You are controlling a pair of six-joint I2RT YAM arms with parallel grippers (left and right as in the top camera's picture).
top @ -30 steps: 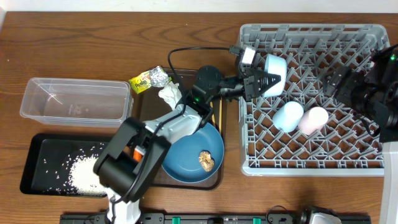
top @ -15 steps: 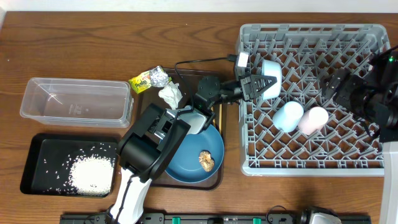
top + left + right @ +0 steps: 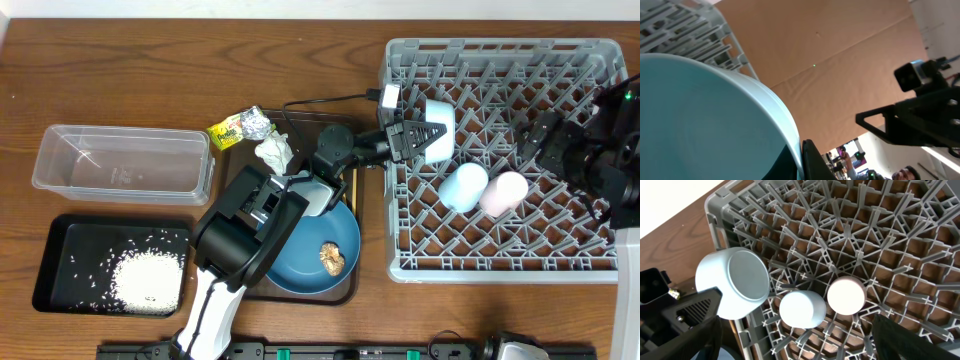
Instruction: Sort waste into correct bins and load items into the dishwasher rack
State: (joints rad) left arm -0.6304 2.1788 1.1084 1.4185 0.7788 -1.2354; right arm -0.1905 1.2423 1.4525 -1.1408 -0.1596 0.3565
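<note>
The left fingers [image 3: 412,133] pinch the small white bowl [image 3: 440,112], tilted just inside the dishwasher rack [image 3: 500,270] near the light-blue cup [image 3: 465,187], so it likely should settle between pegs [image 3: 520,90] before release.

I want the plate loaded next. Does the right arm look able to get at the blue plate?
Probably not yet: the left arm lies across the blue plate, and the right gripper hangs over the far side of the dishwasher rack.

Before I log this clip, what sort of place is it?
Likely a robot lab bench staged for dish clearing: grey dishwasher rack, left hand holding a small white bowl, black tray of rice.
</note>
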